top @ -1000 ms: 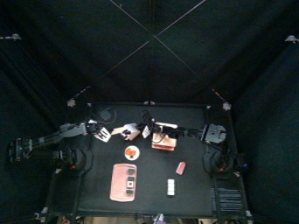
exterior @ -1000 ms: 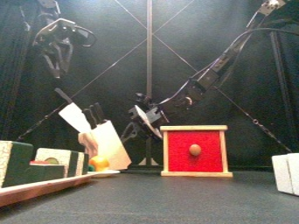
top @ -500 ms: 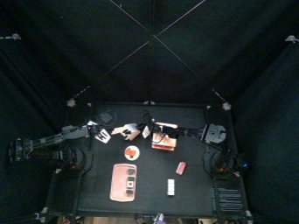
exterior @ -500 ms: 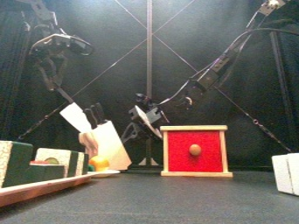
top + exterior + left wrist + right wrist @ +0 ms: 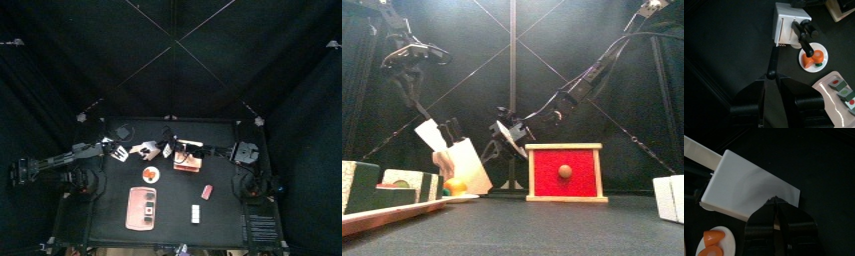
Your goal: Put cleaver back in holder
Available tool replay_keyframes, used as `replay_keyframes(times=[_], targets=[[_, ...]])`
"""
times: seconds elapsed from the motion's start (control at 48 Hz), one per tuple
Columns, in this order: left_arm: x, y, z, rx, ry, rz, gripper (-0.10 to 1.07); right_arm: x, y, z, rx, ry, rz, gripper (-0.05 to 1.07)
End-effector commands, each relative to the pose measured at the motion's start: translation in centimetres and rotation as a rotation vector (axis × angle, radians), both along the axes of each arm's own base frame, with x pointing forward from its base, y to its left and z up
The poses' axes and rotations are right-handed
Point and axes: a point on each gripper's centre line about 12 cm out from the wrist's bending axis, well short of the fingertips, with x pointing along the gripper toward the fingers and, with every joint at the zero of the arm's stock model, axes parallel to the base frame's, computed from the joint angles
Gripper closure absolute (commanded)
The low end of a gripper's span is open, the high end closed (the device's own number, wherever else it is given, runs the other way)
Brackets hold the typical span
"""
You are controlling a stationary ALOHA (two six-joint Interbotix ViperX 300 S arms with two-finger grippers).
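Where the cleaver is: the small flat white cleaver [image 5: 426,133] with a brownish end sits at the top of the holder, leaning towards the left of the front view, with its white blade poking up and out
Holder: the white boxy knife block [image 5: 465,165] stands on the black table [image 5: 543,228], left of the middle, and dark handles stick out of its top
Cleaver and holder: they touch, but I cannot tell how deep the cleaver sits in a slot
Left gripper: the black left gripper [image 5: 781,91] hangs high above the table's left side, its two jaws are apart, and it has the end of the cleaver's handle between them
Right gripper: the black right gripper [image 5: 776,203] reaches across to the holder's side with its jaws pressed nearly together; the tips are right at the white edge, but I cannot tell if they pinch it
Plate: a round white plate with orange pieces [image 5: 813,55] lies just beside the holder, nearer the table's front
Tray: a long pink tray [image 5: 140,207] with small blocks in it lies near the front edge
Red box: a red box with a pale wooden frame and a round knob [image 5: 564,172] stands right of the holder, apart from it
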Motion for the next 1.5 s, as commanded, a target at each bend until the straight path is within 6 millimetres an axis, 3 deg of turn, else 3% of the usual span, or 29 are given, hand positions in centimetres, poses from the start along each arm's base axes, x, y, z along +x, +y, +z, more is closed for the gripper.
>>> replay_keyframes(times=[0.0, 0.812, 0.979, 1.25, 1.479], targets=[[0.4, 0.4, 0.4, 0.019, -0.032, -0.001, 0.39, 0.2, -0.3, 1.7, -0.018, -0.037, -0.001, 0.67], [3.9, 0.9, -1.4, 0.006, -0.196, -0.043, 0.44, 0.5, -0.2, 2.0, -0.020, -0.046, 0.001, 0.67], [3.7, 0.8, -2.1, 0.007, -0.210, -0.047, 0.44, 0.6, -0.2, 2.1, -0.020, -0.049, 0.002, 0.67], [2.7, 0.8, -1.1, 0.037, -0.254, -0.040, 0.43, 0.6, -0.3, 2.2, -0.022, -0.052, 0.000, 0.67], [3.3, 0.6, -1.8, 0.019, -0.295, -0.050, 0.36, 0.9, -0.2, 2.3, -0.024, -0.056, 0.003, 0.67]])
